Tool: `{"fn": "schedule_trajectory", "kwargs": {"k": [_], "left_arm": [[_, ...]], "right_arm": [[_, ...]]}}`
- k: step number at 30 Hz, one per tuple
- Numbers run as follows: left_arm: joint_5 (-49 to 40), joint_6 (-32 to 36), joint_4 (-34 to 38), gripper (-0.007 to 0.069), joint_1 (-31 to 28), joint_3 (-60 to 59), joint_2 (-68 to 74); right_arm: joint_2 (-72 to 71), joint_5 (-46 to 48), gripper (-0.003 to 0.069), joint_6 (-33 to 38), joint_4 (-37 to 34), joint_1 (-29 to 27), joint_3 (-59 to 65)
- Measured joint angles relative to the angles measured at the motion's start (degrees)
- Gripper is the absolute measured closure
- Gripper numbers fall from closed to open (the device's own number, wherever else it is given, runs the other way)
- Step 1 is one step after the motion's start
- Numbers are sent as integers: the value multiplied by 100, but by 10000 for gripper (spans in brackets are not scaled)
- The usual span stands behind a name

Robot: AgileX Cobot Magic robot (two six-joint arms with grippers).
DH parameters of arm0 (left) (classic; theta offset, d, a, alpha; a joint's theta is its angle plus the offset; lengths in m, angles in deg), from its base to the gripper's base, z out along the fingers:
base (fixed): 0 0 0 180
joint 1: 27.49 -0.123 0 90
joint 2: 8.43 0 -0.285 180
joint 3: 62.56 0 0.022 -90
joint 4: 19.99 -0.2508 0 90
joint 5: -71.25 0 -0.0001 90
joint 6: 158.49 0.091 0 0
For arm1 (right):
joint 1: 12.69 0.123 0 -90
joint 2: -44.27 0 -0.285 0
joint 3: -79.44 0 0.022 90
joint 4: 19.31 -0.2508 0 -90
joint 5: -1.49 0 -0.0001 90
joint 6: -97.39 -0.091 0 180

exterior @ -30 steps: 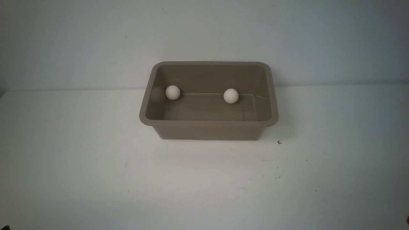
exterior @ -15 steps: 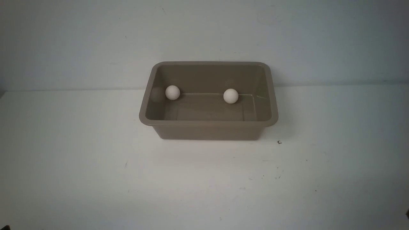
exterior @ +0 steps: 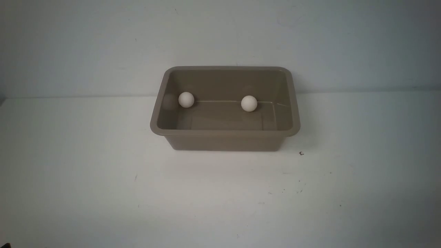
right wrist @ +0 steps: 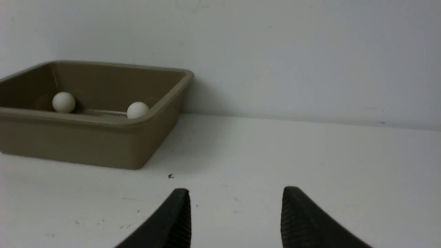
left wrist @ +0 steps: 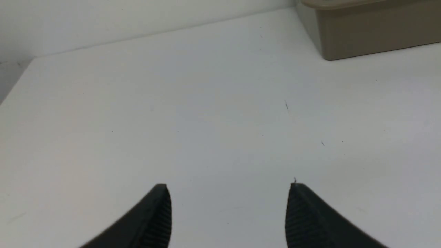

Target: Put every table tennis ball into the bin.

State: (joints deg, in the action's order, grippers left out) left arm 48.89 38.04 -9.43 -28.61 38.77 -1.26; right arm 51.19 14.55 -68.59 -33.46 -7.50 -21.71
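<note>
Fingers do not show in the front view; both arms are out of this picture. The bin stands on the table against the wall. Both balls are inside it, the left ball near the bin's left wall and the right ball by the back wall, well apart.

From the left wrist, the left gripper hangs over bare table, its fingers apart with nothing between them. Only a corner of the bin is seen, well away.

From the right wrist, the right gripper has a clear gap between its fingers and is also empty. Both balls lie on the bin's floor. I judge the task finished: the arms sit back because nothing is left to carry.
</note>
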Motion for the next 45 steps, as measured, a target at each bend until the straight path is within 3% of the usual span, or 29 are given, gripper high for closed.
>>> {"fn": "schedule_trajectory", "kwargs": {"k": [3,7,10,19,33,37,45], "left_arm": [[0,0,0,220,0,0,0],[0,0,-2,220,0,0,0],[0,0,-7,220,0,0,0],[0,0,-7,220,0,0,0],[0,0,-7,220,0,0,0],[0,0,-7,220,0,0,0],[0,0,-7,220,0,0,0]], "right_arm": [[0,-92,323,-599,441,0,0],[0,-132,323,-2199,1693,0,0],[0,-101,323,-2537,1941,0,0],[0,650,323,-1704,1481,0,0],[0,785,323,-851,1416,172,-12],[0,790,323,-977,1416,457,-17],[0,807,323,-1205,1416,506,-17]]}}
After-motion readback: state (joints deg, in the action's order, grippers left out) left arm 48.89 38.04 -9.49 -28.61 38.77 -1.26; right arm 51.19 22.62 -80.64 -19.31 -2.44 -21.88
